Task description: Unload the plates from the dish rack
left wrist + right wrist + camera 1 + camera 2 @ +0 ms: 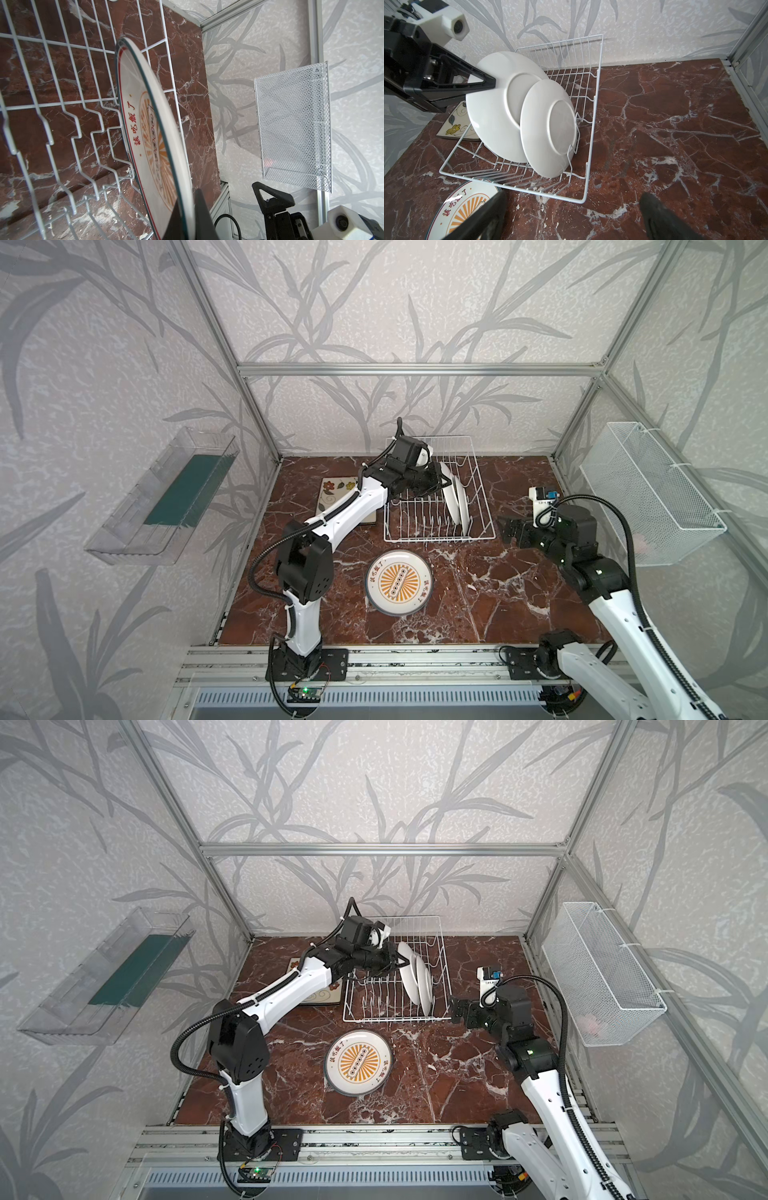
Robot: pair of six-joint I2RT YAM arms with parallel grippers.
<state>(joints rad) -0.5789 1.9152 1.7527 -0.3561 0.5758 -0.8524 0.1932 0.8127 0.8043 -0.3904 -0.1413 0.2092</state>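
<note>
Left claw [492, 83] clamped shut on rim of larger round white plate [492, 116], stood in dish rack [512, 188]. Right claw [503, 529] spread wide, nothing held.

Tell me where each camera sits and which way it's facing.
Both top views: high at the front, looking down on the dish rack and flat round plate; both arms show.
Left wrist: above the rack, looking along the held plate toward the mesh basket; left claw shows, shut on its rim.
Right wrist: beside the rack, facing it; open right claw shows.
Wrist views share the held plate.
</note>
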